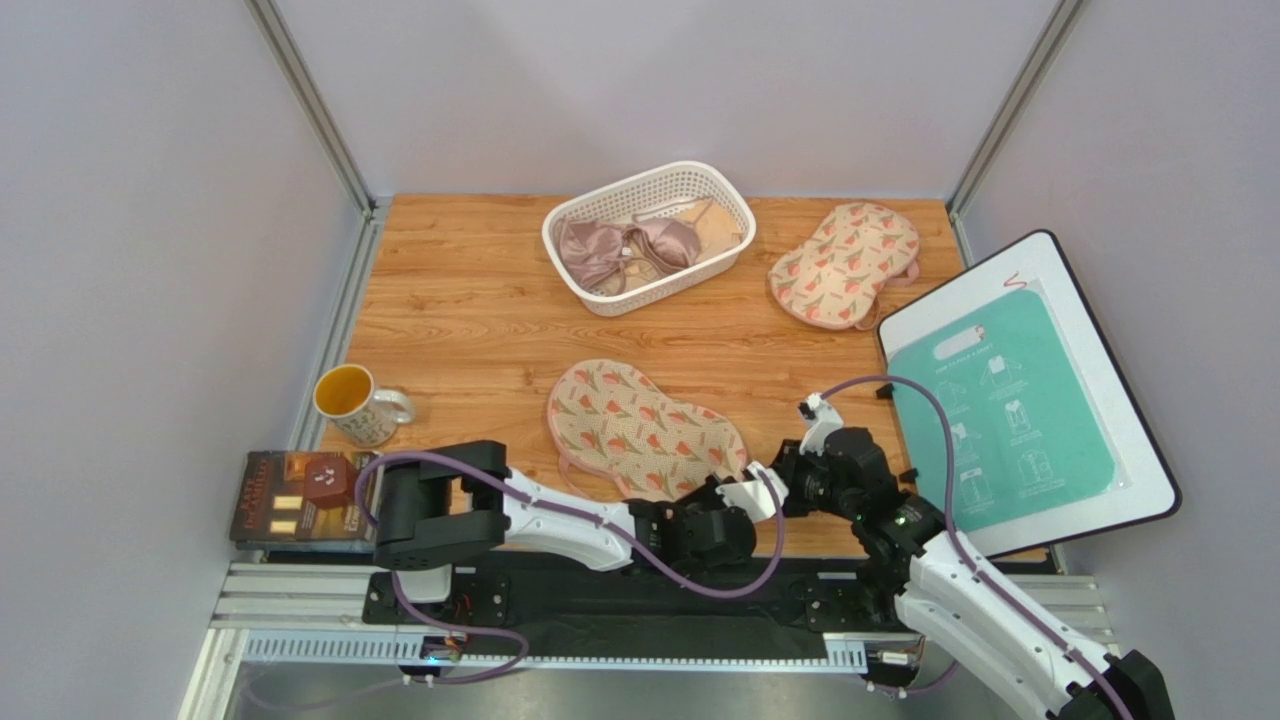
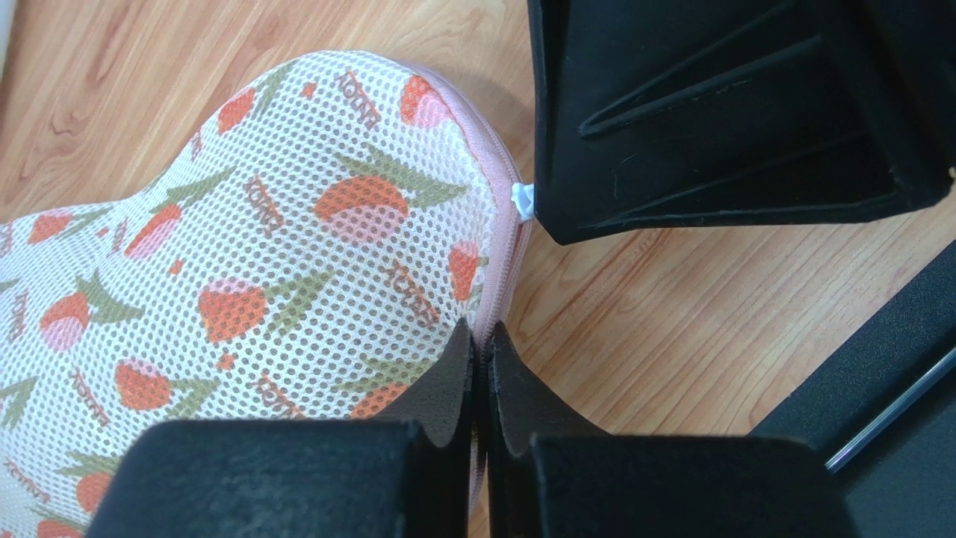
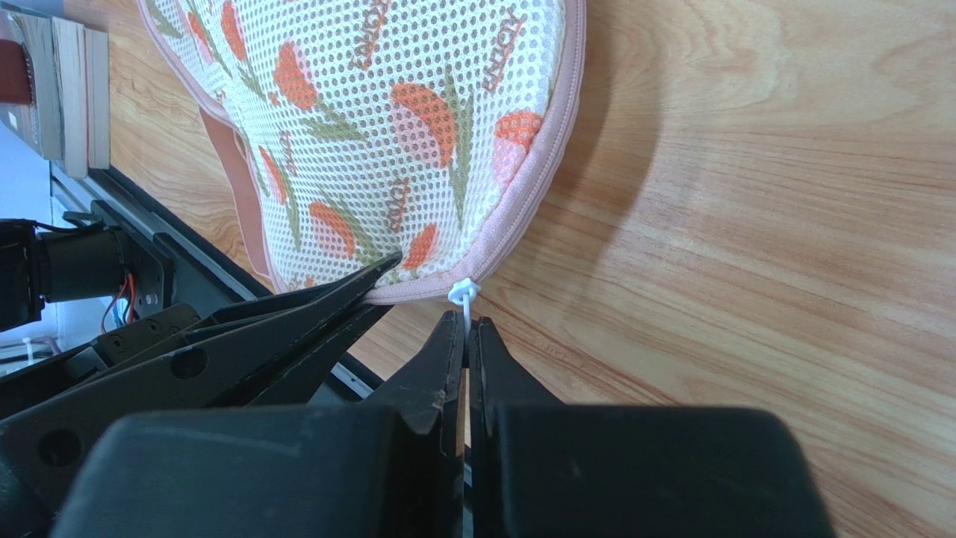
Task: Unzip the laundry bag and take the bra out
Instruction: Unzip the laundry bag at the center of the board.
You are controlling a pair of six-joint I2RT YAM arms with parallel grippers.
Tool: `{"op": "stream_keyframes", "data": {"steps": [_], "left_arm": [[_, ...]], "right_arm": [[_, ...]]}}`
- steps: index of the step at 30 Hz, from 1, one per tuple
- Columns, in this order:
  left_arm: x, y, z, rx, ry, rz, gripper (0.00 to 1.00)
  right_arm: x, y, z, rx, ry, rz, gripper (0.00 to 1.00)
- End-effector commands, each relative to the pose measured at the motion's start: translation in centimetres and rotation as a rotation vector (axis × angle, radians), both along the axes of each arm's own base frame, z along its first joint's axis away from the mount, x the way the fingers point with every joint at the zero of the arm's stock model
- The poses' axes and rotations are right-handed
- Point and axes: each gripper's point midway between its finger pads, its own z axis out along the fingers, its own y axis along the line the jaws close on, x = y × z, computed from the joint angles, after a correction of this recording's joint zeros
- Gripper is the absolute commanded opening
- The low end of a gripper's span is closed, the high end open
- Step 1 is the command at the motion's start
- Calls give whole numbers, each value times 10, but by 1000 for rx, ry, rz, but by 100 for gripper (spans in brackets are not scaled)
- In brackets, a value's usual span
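Note:
The laundry bag (image 1: 643, 429), a flat flower-print mesh pouch with pink zip edging, lies zipped in the middle of the table. My left gripper (image 1: 732, 512) is shut on the pink zip edge (image 2: 502, 294) at the bag's near right end. My right gripper (image 1: 780, 477) is shut on the white zip pull (image 3: 462, 294) at the same end, right beside the left fingers (image 3: 337, 308). The pull also shows in the left wrist view (image 2: 522, 202). The mustard-yellow bra is hidden.
A white basket (image 1: 651, 233) at the back holds a mauve satin bra and a pale beige one. A second flower-print bag (image 1: 845, 264) lies back right. A green-and-white board (image 1: 1022, 405) is on the right. A mug (image 1: 353, 402) and a dark box (image 1: 301, 495) are left.

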Motion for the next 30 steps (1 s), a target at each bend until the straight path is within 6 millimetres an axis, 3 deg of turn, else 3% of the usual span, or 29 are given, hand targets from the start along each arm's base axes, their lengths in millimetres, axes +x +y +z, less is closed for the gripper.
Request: {"op": "stream_keyframes", "data": {"steps": [1, 15, 30], "left_arm": [[4, 17, 7, 1, -16, 39, 0], [-2, 59, 15, -41, -17, 28, 0], [1, 128, 8, -8, -23, 156, 0]], "right_arm": [[6, 2, 10, 10, -41, 2, 0], [8, 0, 9, 1, -39, -12, 0], [9, -2, 9, -5, -37, -25, 0]]}}
